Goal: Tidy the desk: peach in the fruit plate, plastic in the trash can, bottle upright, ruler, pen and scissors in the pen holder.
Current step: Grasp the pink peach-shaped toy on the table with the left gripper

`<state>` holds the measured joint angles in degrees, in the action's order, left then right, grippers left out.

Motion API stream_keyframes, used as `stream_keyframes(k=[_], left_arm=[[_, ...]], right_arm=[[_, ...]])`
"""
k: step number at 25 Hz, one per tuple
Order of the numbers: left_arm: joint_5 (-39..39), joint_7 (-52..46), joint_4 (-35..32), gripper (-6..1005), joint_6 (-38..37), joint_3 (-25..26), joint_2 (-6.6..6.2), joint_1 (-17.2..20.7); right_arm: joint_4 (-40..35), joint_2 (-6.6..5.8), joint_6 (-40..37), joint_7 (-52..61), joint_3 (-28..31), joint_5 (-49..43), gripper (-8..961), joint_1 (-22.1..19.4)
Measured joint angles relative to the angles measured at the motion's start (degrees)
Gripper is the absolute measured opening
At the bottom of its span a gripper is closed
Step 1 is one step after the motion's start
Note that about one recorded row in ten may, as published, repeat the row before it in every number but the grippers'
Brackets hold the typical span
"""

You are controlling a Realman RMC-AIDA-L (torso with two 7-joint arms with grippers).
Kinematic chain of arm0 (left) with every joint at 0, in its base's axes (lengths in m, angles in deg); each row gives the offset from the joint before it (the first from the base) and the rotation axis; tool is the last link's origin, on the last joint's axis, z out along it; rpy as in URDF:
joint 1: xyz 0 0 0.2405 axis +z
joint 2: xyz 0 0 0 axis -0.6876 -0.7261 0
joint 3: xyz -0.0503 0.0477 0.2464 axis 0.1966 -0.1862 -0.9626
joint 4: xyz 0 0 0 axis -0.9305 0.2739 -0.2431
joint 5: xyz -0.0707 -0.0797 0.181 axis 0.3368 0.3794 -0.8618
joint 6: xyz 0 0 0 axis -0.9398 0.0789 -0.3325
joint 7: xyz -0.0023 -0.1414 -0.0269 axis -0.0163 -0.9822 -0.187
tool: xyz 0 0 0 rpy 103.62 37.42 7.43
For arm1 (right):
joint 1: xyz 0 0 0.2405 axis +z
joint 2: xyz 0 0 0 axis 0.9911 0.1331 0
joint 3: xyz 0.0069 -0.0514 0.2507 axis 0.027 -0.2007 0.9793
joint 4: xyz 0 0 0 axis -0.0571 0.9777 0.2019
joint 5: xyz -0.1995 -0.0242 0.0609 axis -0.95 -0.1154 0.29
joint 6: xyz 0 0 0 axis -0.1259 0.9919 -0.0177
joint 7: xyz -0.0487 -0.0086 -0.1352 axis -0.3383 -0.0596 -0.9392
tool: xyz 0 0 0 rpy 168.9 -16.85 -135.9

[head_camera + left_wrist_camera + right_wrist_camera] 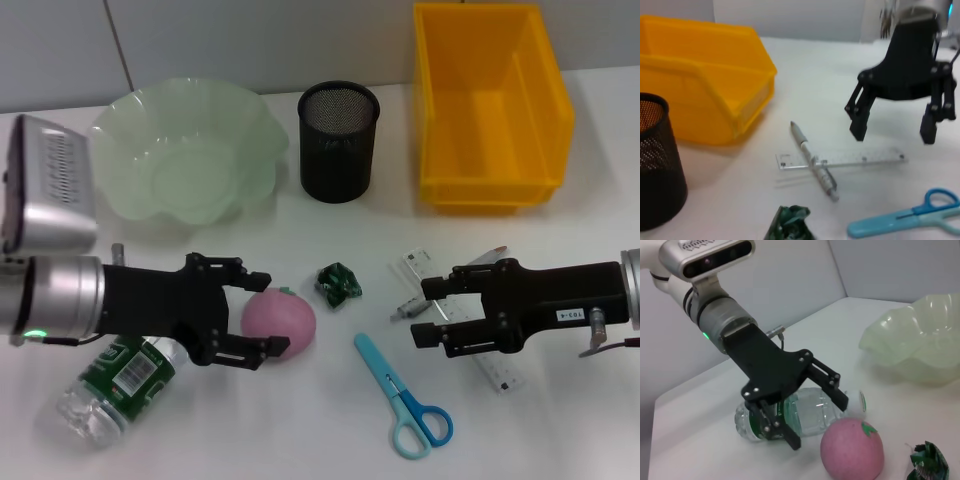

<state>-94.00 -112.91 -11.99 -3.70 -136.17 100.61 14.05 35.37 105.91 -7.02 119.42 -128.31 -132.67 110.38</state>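
L gripper (258,318) spread open, fingers either side of peach (279,322), near desk front, not yet clamped. Peach round, smooth, prob light + firm; may roll, so pinch across widest part, gentle squeeze. Fruit plate (130,140) behind, path clear. Bottle (115,385) lying under L arm, touching-close to peach; plastic scrap (339,283) just beside. R gripper (437,310) open over ruler (840,159) + pen (815,162); scissors (405,395) near
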Motion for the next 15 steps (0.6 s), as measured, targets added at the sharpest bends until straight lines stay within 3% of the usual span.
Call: stream_keyframes(k=[1,4,15], left_arm=[[-3.95,-0.20,-2.39,799,1.73,-0.05,1.36,-0.41],[-5.85,-0.56,-2.91,799,2.48,-0.28,1.81,-1.30],[-9.52,-2.50,0.23,799,5.99,-1.68,2.02,-5.54]], right_arm=[[-0.04,0.00,0.01,0.01,0.01,0.01,753,0.00],[-0.17,0.00,0.03,0.12,0.09,0.11,752,0.20],[-0.22,-0.13,0.04,0.35,-0.01,0.13,748,0.70]])
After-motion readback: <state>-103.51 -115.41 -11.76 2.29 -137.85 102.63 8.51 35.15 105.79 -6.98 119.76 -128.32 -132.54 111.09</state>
